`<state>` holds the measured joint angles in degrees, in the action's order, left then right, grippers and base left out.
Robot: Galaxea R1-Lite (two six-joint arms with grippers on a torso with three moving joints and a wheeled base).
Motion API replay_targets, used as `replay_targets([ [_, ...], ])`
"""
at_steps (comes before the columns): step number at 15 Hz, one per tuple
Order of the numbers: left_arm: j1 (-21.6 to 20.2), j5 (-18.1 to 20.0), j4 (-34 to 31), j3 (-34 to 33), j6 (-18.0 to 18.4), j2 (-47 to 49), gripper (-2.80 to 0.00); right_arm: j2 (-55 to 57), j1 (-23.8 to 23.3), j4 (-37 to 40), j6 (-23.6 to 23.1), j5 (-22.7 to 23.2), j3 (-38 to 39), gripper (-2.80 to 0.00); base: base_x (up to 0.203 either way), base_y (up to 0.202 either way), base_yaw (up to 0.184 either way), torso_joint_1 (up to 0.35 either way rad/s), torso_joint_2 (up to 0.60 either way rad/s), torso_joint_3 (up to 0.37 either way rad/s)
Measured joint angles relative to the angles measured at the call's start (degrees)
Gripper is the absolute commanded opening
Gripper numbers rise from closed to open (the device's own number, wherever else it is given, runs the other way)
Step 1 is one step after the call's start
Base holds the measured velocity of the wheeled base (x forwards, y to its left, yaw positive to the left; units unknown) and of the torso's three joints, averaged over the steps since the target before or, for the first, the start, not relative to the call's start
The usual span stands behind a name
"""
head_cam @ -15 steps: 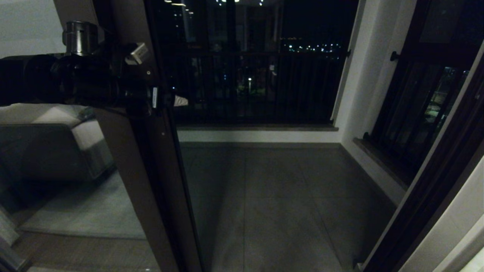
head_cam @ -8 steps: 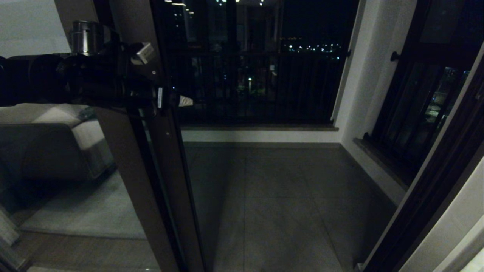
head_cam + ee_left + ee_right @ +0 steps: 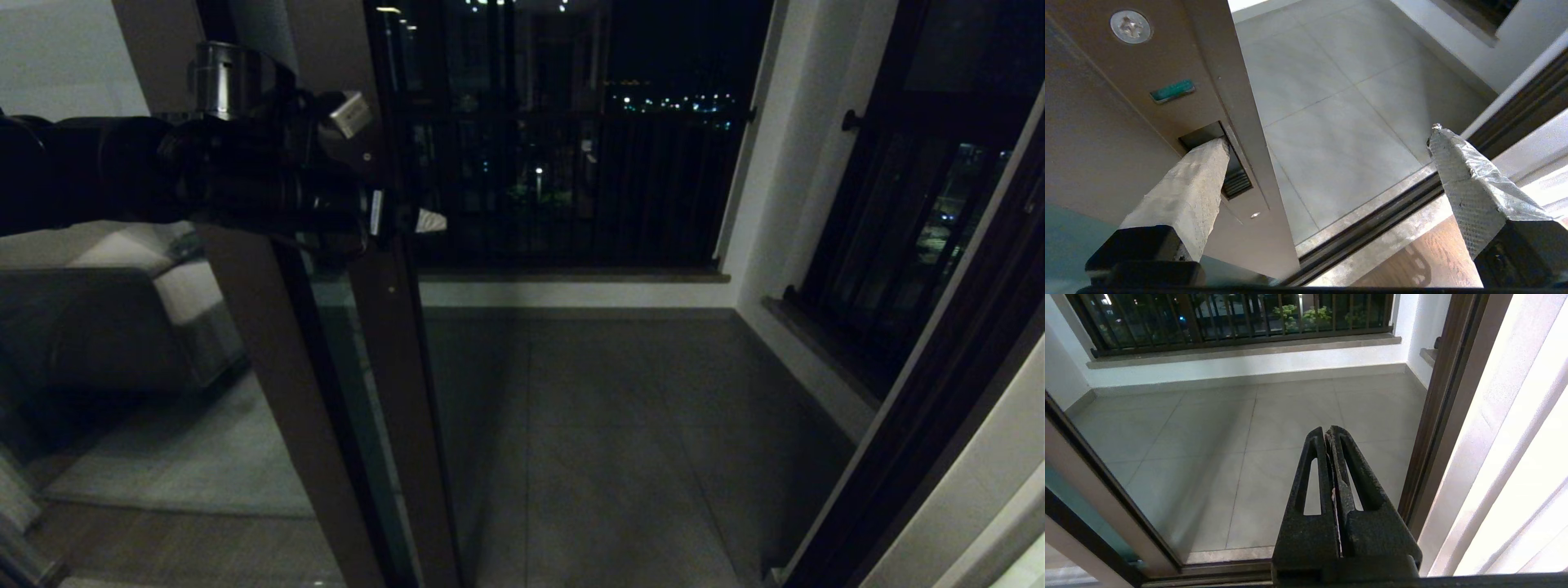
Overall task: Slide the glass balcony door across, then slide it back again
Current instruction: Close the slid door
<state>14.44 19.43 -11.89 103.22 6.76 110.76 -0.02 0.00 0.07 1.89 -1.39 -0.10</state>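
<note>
Left tool (image 3: 1327, 143), spread wide, has one fingertip (image 3: 1208, 157) hooked in the recessed handle (image 3: 1231, 171) of the glass balcony door (image 3: 400, 367), standing left of the opening. Push level, fingertip seated, toward the right jamb (image 3: 922, 425). Right tool (image 3: 1329, 435), closed, hangs idle.

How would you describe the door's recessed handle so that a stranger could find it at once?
Start at the sliding glass door at the left of the balcony opening and follow its brown stile. The handle is a dark slot cut into that stile, with one finger of the left gripper in it. A green tab and a screw lie beside it.
</note>
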Motion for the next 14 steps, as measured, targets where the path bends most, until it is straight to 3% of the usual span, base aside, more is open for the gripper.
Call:
replay_targets([
  [14,4.88,-0.71,0.15,1.69,0.24,1.64,0.0,0.0,0.0,0.01,0.01,-0.01,0.0,-2.8,0.0,0.0,0.0,0.0,0.0,0.0],
])
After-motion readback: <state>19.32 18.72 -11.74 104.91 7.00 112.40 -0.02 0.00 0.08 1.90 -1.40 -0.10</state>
